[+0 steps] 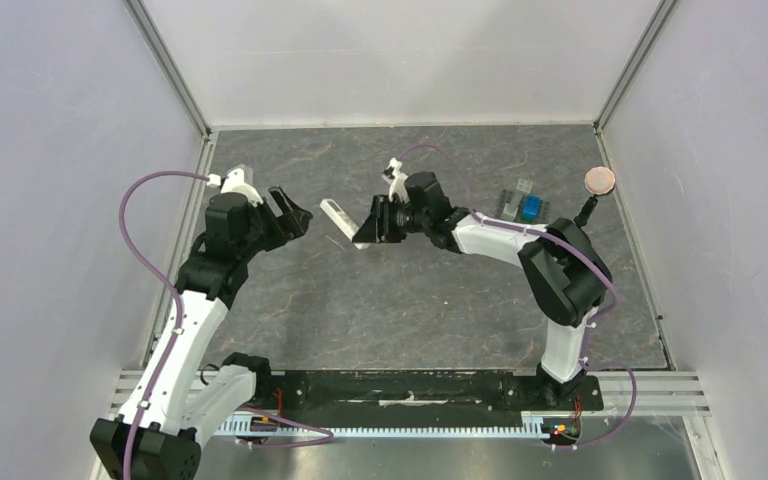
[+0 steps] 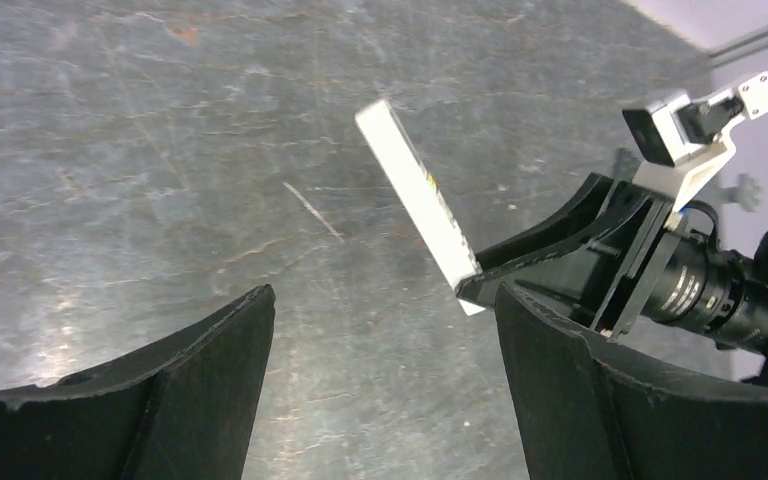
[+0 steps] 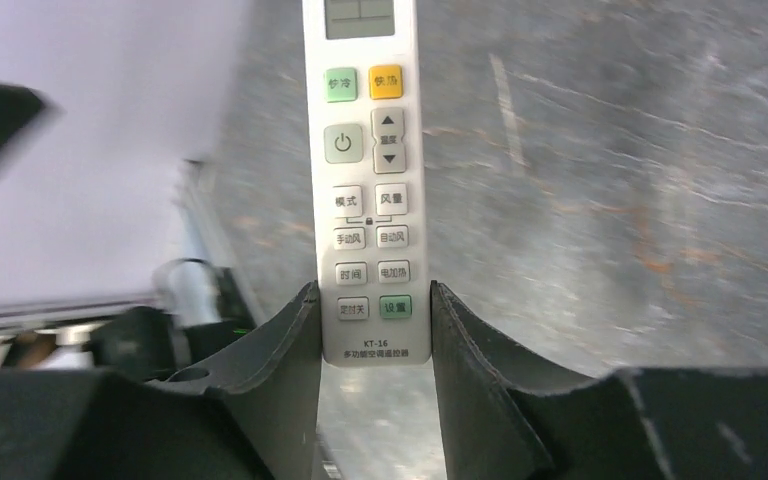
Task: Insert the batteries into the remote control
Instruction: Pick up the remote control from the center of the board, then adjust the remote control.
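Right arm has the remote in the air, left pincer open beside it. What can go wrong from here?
1. The right pincer clamps the remote only at its bottom end, on the narrow side edges; the long free end may pivot or slip out onto the table.
2. The left pincer stands wide open close to that free end; a slightly off approach could knock it before gripping.

You see a dark marbled table (image 1: pixel 410 300), a blue and grey block set (image 1: pixel 528 206) on its far right, a round copper disc (image 1: pixel 600 180) on a black stalk just beside, and pale walls (image 1: pixel 60 150) around.
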You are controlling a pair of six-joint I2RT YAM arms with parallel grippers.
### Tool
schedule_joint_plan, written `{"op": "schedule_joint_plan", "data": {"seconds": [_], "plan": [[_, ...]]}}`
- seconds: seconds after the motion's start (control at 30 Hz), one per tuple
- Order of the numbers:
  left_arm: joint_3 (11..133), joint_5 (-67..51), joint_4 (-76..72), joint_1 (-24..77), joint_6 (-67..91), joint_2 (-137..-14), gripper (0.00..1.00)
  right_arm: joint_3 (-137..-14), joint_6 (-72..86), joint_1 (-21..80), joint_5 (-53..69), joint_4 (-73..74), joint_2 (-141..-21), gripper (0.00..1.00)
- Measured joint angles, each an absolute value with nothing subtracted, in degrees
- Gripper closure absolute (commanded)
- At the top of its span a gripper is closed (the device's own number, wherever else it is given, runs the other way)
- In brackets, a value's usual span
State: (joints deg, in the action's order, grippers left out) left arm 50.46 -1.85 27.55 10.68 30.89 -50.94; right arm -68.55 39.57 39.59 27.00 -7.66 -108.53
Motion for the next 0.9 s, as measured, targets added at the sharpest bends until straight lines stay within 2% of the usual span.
{"op": "schedule_joint_plan", "data": {"seconds": [0.2,0.47,0.7,0.9], "plan": [[47.0,-8.8,20.5,10.7,37.6,-47.5,0.13,-65.4,57.2,38.0,35.3,-22.0,-104.4,0.85],[41.1,-15.6,2.8,10.7,47.6,-44.8,0.12,-62.5,83.9,38.5,42.6,-46.7,-102.1,0.86],[39.5,-18.5,-10.3,10.7,55.1,-45.8,0.11,-62.5,95.0,38.5,44.2,-57.0,-100.7,0.86],[37.0,-20.9,-23.0,10.7,62.7,-49.8,0.11,-62.5,98.3,38.5,45.3,-59.1,-100.1,0.86]]}}
